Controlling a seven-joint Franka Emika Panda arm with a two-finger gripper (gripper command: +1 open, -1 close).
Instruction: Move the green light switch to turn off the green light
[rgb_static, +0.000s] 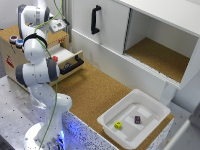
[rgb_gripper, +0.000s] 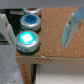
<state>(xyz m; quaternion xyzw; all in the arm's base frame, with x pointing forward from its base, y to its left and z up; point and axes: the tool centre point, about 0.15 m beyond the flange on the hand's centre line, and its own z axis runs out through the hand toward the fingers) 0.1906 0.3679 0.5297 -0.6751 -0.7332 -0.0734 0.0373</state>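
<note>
In the wrist view the green light (rgb_gripper: 27, 39) glows brightly inside a silver-rimmed round cap on the cork top of a wooden box (rgb_gripper: 52, 47). I cannot tell whether this cap is itself the green light switch. No separate switch shows. My gripper (rgb_gripper: 39, 30) hovers above the box top, open, its pale fingers (rgb_gripper: 72, 27) spread wide with nothing between them. The lit cap lies just inside one finger. In the exterior view the gripper (rgb_static: 58, 25) hangs over the box at the exterior view's left.
A blue cap (rgb_gripper: 29, 21) and a red cap (rgb_gripper: 32, 10) stand in line behind the green one. The box has an open drawer with a black handle (rgb_static: 72, 65). A white cabinet (rgb_static: 107, 30) and a white bin (rgb_static: 150, 125) holding two small blocks stand towards the exterior view's right.
</note>
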